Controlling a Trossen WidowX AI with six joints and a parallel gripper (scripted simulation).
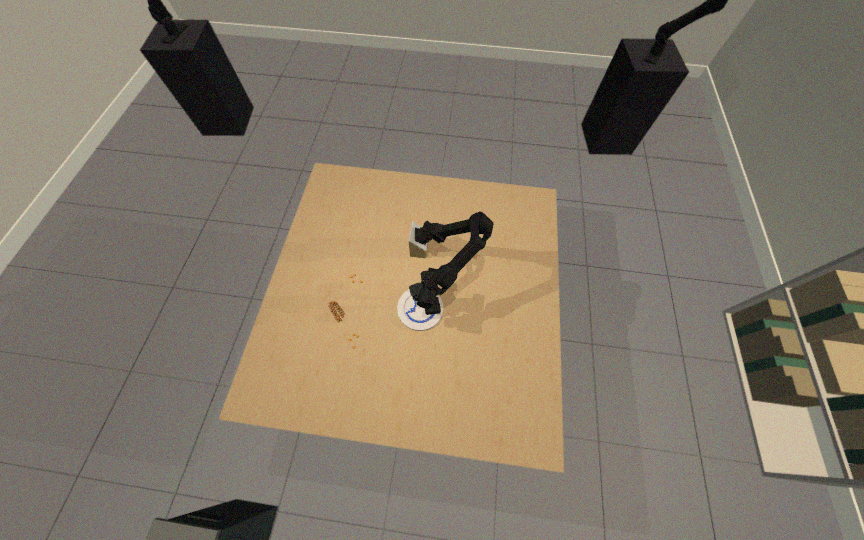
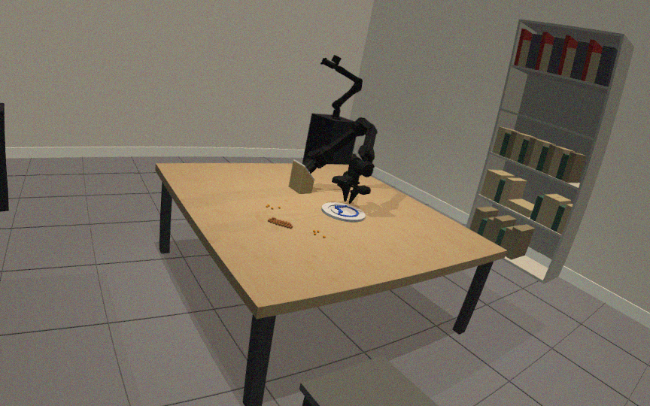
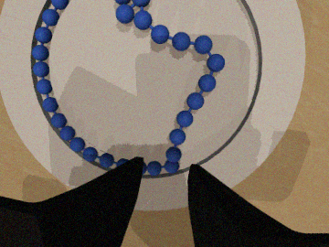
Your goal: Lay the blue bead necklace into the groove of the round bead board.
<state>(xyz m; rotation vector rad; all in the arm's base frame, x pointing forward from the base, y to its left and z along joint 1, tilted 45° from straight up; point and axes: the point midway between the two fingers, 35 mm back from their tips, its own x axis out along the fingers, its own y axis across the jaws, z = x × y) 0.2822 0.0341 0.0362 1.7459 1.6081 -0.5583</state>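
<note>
- The round bead board point(image 3: 269, 14) was a flat, pale disc with a thin dark circular groove near its rim, lying on the matte tan wooden bench point(image 2: 335, 268).
- The blue bead necklace point(image 3: 183, 41), a string of glossy round beads, lay on the board just ahead of the gripper point(image 3: 164, 169).
- Its left side sat in the groove; the right side cut in a zigzag across the board's flat middle.
- The gripper's black, tapered fingers stood partly closed with a narrow gap, nothing between them, tips above the near rim.
- A brown bead strand point(image 2: 280, 222) and loose orange beads point(image 2: 273, 207) lay well apart on the bench.
</note>
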